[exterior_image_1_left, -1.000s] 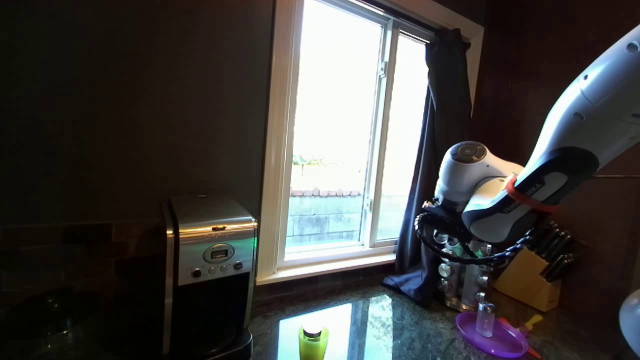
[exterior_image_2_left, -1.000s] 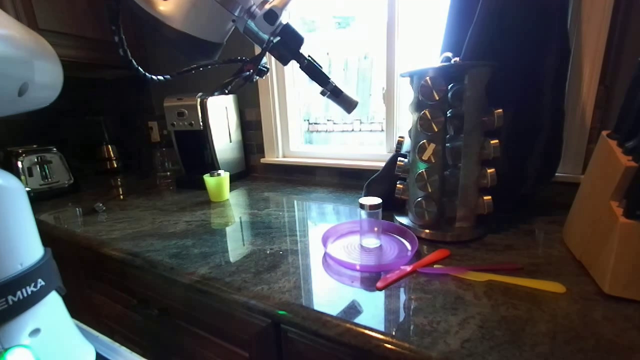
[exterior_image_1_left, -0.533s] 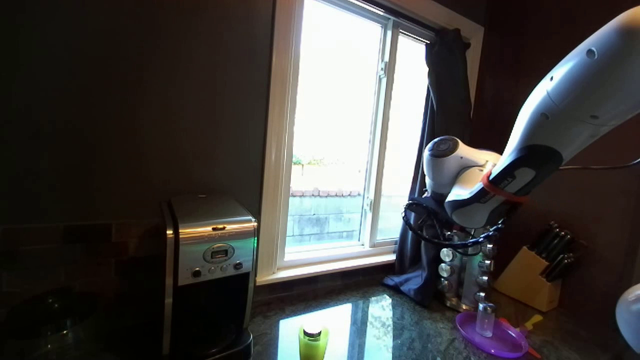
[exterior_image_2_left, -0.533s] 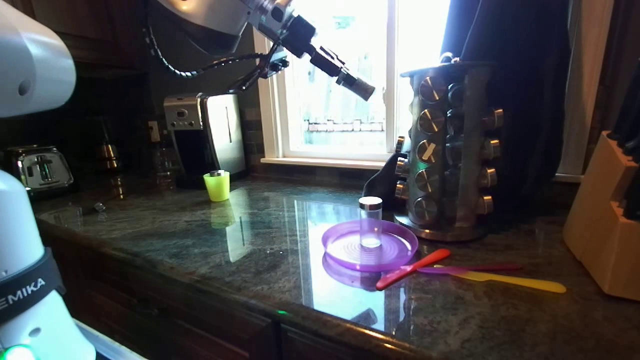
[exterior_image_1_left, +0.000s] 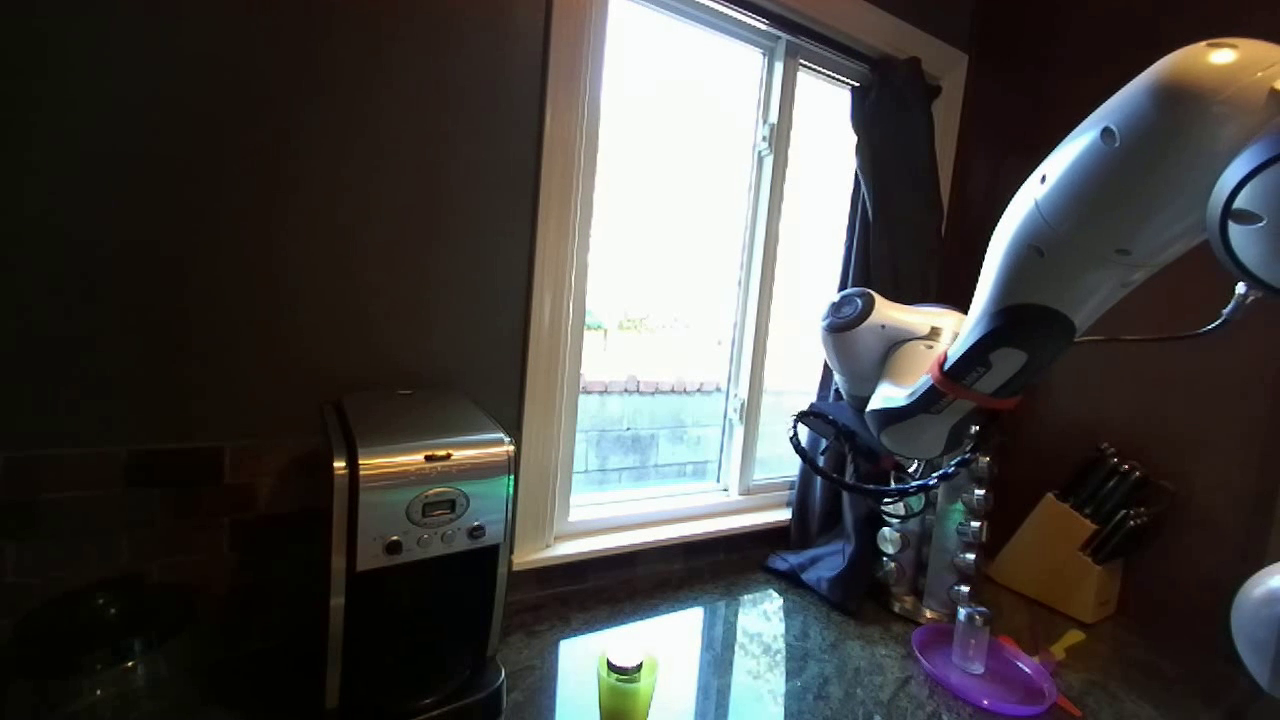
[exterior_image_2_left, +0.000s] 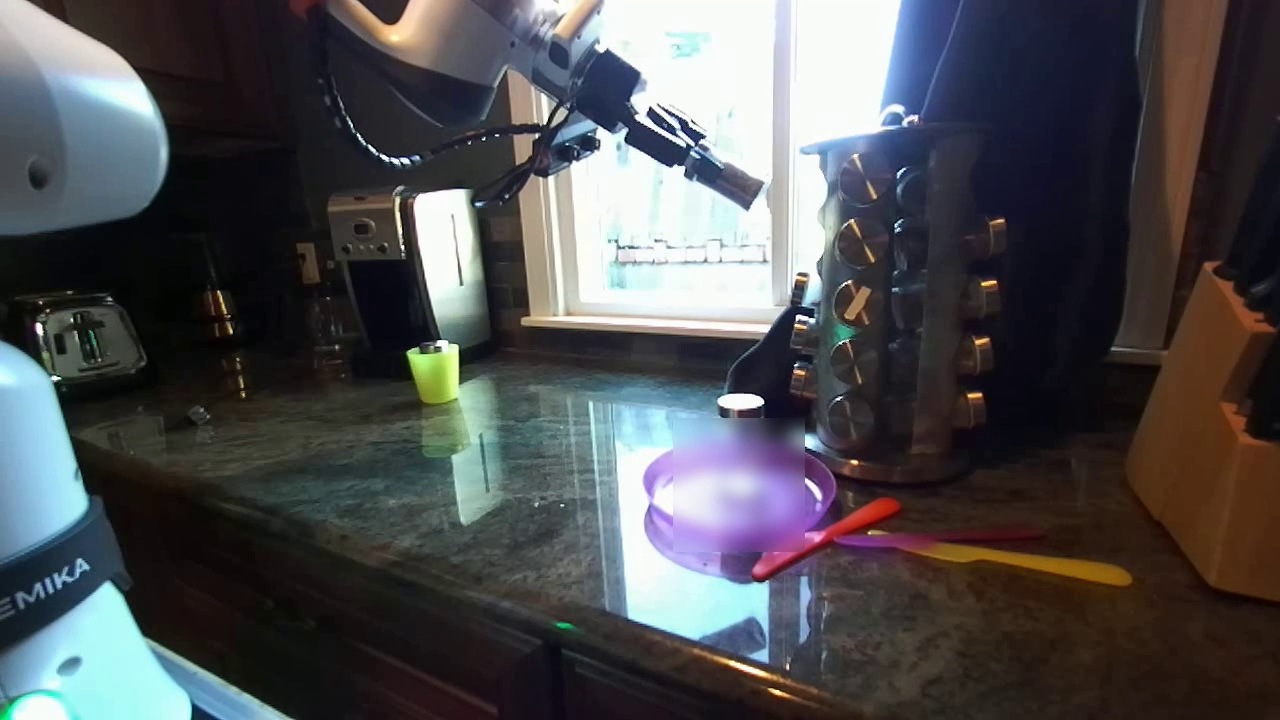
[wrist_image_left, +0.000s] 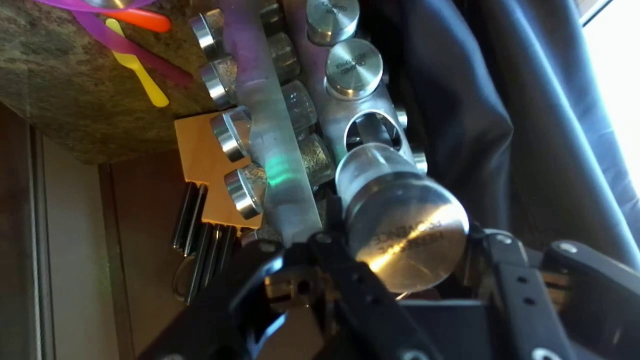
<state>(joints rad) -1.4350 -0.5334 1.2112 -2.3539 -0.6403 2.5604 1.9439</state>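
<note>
The hand (wrist_image_left: 403, 222) grips a jar (exterior_image_2_left: 727, 180) by its lid (wrist_image_left: 409, 235); a slightly tilted approach could jam it on the rack (exterior_image_2_left: 900, 300) near the counter's (exterior_image_2_left: 540, 440) back edge.

Bright window (exterior_image_1_left: 680, 280) w/ dk curtain (exterior_image_1_left: 893, 190), dk wall (exterior_image_1_left: 270, 230), shiny ctr (exterior_image_2_left: 560, 460).

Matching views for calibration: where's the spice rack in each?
In an exterior view: spice rack lower right, partly hidden.
In an exterior view: spice rack right of centre.
Wrist view: spice rack upper middle, beyond the held jar.
Shared landmark: knife block, in all three.
</note>
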